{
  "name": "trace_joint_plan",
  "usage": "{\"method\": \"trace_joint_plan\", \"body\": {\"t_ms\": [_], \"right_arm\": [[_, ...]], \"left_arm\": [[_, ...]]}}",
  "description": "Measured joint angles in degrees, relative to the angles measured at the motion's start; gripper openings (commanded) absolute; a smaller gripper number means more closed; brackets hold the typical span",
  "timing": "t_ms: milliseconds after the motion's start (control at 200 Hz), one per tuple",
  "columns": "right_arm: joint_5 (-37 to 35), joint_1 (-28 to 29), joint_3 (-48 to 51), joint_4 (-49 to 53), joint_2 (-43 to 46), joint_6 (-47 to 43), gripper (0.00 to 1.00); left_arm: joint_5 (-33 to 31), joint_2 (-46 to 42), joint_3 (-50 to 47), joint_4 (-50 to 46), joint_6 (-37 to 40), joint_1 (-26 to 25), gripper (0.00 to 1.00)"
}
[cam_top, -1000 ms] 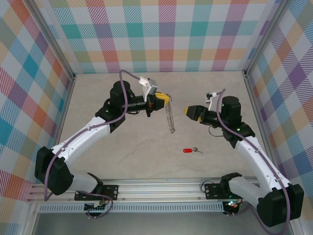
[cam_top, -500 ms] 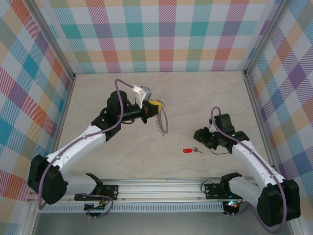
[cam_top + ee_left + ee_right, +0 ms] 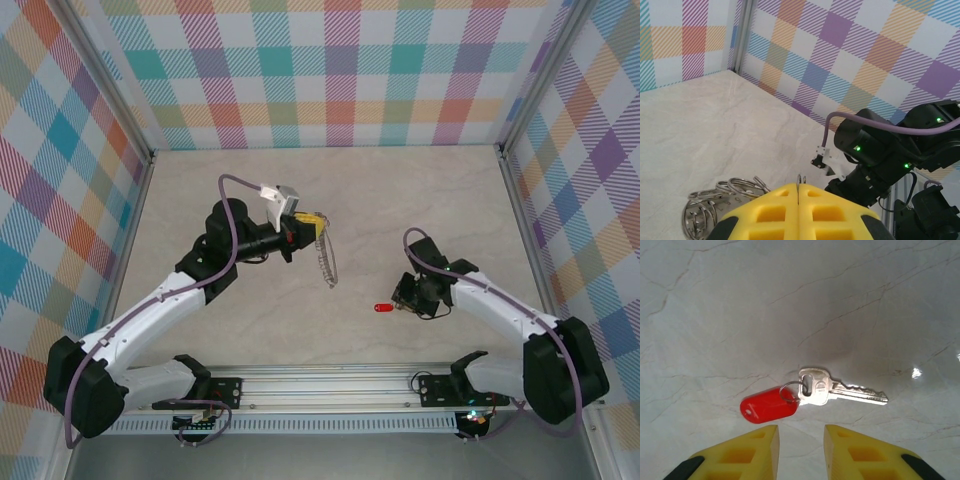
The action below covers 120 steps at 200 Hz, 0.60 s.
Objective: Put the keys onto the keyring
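The keys (image 3: 815, 390), a silver key joined to a red oval tag (image 3: 769, 404), lie flat on the pale table (image 3: 250, 330); from above the tag (image 3: 383, 308) shows at front right. My right gripper (image 3: 801, 440) hovers low just short of them, open, with nothing between its yellow fingers (image 3: 860, 450). From above, the right gripper (image 3: 408, 296) points nearly straight down, just right of the tag. My left gripper (image 3: 798, 189) is shut on the thin edge of the keyring (image 3: 735, 186), whose wire loops stick out to its left. In the top view the keyring (image 3: 327, 265) dangles below the left gripper (image 3: 312, 224), above the table's middle.
Plaid walls (image 3: 340, 70) close in the back and both sides. An aluminium rail (image 3: 330, 385) with the arm bases runs along the front edge. The right arm's black body (image 3: 880, 155) appears ahead in the left wrist view.
My right arm has swung down and forward to the keys, its jaws narrowing. My left arm has drawn the hanging keyring a little left and nearer.
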<state>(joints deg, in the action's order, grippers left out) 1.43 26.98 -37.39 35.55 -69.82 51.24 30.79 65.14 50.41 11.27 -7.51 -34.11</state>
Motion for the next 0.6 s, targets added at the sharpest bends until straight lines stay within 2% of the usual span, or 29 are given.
{"method": "trace_joint_plan", "body": {"t_ms": [600], "right_arm": [[-3.56, 5.01, -5.44, -1.88, -12.94, 3.48, 0.33]], "left_arm": [[1.18, -1.27, -1.53, 2.43, -0.63, -0.11, 0.0]]}}
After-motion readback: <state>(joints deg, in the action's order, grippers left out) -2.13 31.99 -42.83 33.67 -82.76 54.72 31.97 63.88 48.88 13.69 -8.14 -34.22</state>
